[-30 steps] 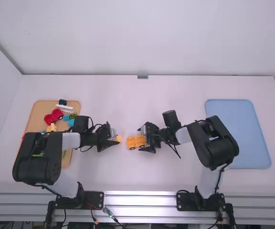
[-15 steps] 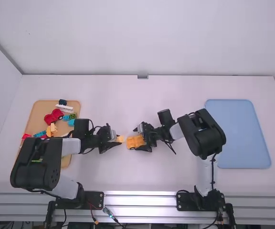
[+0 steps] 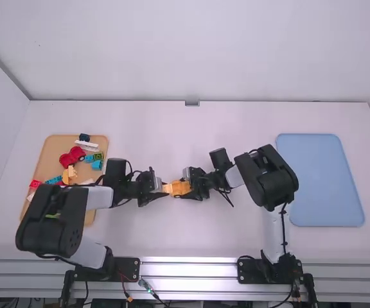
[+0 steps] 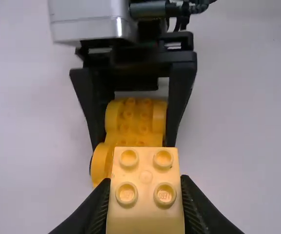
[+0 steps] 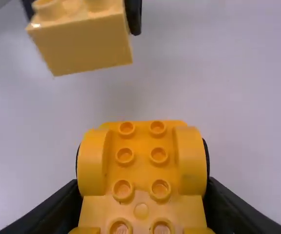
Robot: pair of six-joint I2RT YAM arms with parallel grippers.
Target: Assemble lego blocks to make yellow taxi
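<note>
The orange car chassis [image 5: 140, 168], studs up with rounded fenders on its sides, sits in the right gripper [image 3: 186, 187], whose jaws are parted by the chassis's width and closed against its sides. Just left of the chassis, the left gripper [image 3: 164, 188] pinches a pale yellow four-stud block [image 4: 145, 195], jaws block-wide (a gap to the chassis shows in the right wrist view).

Well left of the chassis lies the tan tray [image 3: 58, 141]. From near to far it holds what is perhaps a lime-green piece [image 3: 52, 216] (mostly behind the left arm), a small red piece [image 3: 35, 183], a yellow piece [image 3: 70, 174], a red wheeled piece [image 3: 73, 156], a white piece [image 3: 87, 146] and a dark blue block [image 3: 84, 137]. The blue tray [image 3: 326, 179] is well right of the chassis.
</note>
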